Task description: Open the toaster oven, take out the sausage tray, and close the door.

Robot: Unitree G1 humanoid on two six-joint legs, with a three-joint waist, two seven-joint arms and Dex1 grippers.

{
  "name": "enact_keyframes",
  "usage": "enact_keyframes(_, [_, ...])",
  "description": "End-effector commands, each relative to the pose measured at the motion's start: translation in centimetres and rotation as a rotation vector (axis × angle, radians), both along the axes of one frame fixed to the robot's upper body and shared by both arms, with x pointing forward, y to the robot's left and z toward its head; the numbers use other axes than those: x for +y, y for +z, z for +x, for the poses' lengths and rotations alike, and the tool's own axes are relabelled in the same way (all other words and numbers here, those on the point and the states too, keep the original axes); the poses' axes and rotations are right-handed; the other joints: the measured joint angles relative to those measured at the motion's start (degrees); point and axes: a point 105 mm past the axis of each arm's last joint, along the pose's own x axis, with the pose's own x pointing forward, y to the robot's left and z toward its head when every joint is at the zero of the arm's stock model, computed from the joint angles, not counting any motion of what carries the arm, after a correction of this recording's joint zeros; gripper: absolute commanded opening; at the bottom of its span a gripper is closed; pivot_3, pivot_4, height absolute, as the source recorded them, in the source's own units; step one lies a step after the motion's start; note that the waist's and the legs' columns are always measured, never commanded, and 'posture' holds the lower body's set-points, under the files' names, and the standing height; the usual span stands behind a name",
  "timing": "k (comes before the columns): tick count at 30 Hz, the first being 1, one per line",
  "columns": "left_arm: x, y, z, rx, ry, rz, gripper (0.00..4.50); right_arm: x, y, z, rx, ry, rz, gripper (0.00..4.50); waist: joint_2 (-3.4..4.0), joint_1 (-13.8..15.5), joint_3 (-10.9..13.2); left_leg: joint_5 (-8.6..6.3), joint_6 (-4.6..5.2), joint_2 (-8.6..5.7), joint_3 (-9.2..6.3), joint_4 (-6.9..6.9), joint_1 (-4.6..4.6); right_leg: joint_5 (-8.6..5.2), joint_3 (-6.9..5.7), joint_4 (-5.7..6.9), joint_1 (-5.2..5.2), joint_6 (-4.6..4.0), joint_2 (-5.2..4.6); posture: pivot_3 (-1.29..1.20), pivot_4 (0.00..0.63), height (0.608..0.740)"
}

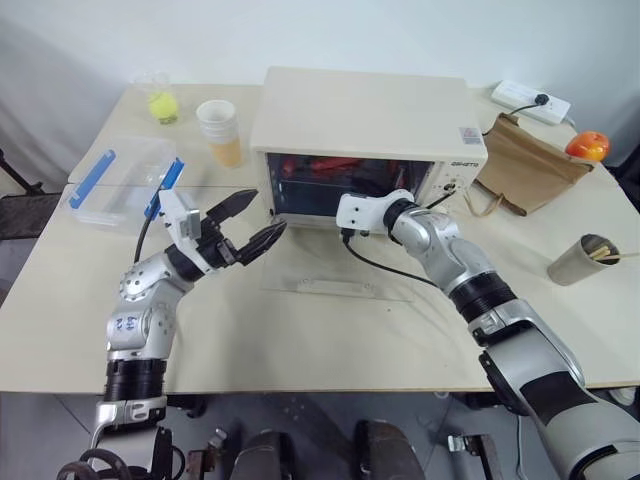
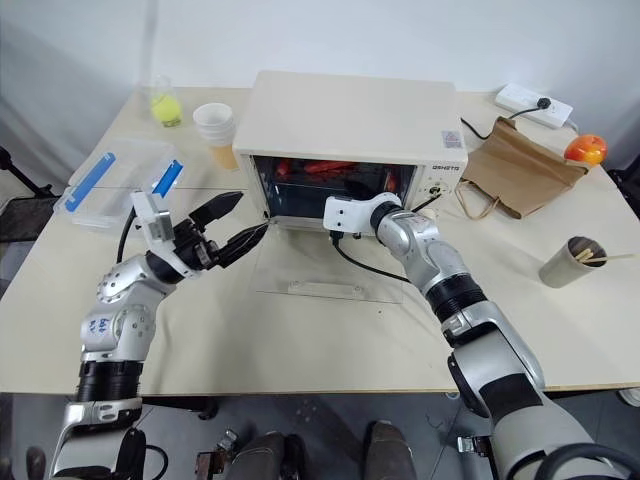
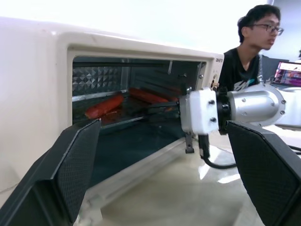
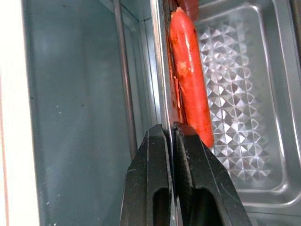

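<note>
Two black fingers of the right hand (image 4: 172, 129) pinch the sausage tray (image 4: 225, 141) by its thin, greasy, likely slippery rim inside the toaster oven (image 1: 365, 125), mid-frame, while the left hand (image 1: 250, 222) gapes empty.

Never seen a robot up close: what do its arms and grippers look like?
Both arms are silver metal with black joint bands. Each ends in a white boxy wrist block; the right arm trails a black cable. The left gripper and right gripper have two black, tapered, textured fingers.

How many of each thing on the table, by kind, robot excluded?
Toaster oven: 1
Sausage tray: 1
Clear plastic box: 1
Cups: 3
Paper bag: 1
Power strip: 1
Orange fruit: 1
Total: 9
</note>
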Motion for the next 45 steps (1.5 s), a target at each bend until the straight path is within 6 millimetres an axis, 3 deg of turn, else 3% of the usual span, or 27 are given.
enact_keyframes(1, [-0.5,1.0,0.2,-0.047,-0.028,0.004,4.5,2.1,3.4,-1.7,-0.095,0.109,0.069,0.03,0.0,-0.3,0.0,0.0,0.0,-0.02,0.01,-0.02,0.0,0.0,0.01,-0.01,-0.01,0.0,0.0,0.0,0.15,0.74])
enact_keyframes(10, [-0.8,2.1,2.4,-0.065,-0.05,0.004,4.5,2.5,3.4,-2.6,-0.079,0.154,0.055,0.03,-0.02,-1.0,0.0,0.01,-0.01,-0.04,-0.03,-0.06,-0.02,0.0,-0.03,-0.02,-0.01,0.0,0.03,0.0,0.15,0.74])
enact_keyframes(19, [-0.8,3.1,4.4,-0.072,-0.028,-0.029,4.5,1.7,2.2,-5.1,-0.038,0.199,0.038,0.03,-0.03,-1.0,0.0,0.01,-0.01,-0.06,-0.05,0.0,-0.03,0.0,-0.06,0.0,0.0,0.0,0.03,0.0,0.15,0.74])
enact_keyframes(29, [-1.1,3.1,4.3,-0.06,-0.062,-0.042,4.5,0.9,1.2,-7.7,-0.012,0.209,0.031,0.03,-0.04,-0.5,0.0,0.01,-0.01,-0.06,-0.04,0.05,-0.04,0.0,-0.04,0.01,-0.01,0.0,0.03,0.0,0.15,0.74])
enact_keyframes(37, [-0.2,2.9,3.8,-0.045,-0.064,-0.038,4.5,0.6,0.3,-10.3,-0.005,0.231,0.018,0.03,-0.05,0.6,0.0,0.01,-0.01,-0.07,-0.02,0.08,-0.04,0.0,-0.02,0.0,-0.01,0.0,0.03,0.0,0.15,0.74])
enact_keyframes(42, [0.4,2.8,3.4,-0.038,-0.06,-0.048,4.5,-0.6,-0.9,-11.5,0.019,0.232,-0.031,0.03,-0.06,0.9,0.0,0.01,-0.01,-0.08,-0.02,0.09,-0.04,0.0,-0.02,0.0,0.0,0.0,0.03,0.0,0.15,0.74])
enact_keyframes(45, [0.5,2.6,3.1,-0.03,-0.058,-0.048,4.5,-1.0,-0.6,-12.1,-0.006,0.235,-0.032,0.03,-0.06,1.4,0.0,0.01,0.0,-0.08,-0.03,0.11,-0.04,0.0,-0.01,0.0,0.01,0.0,0.02,0.0,0.15,0.74])
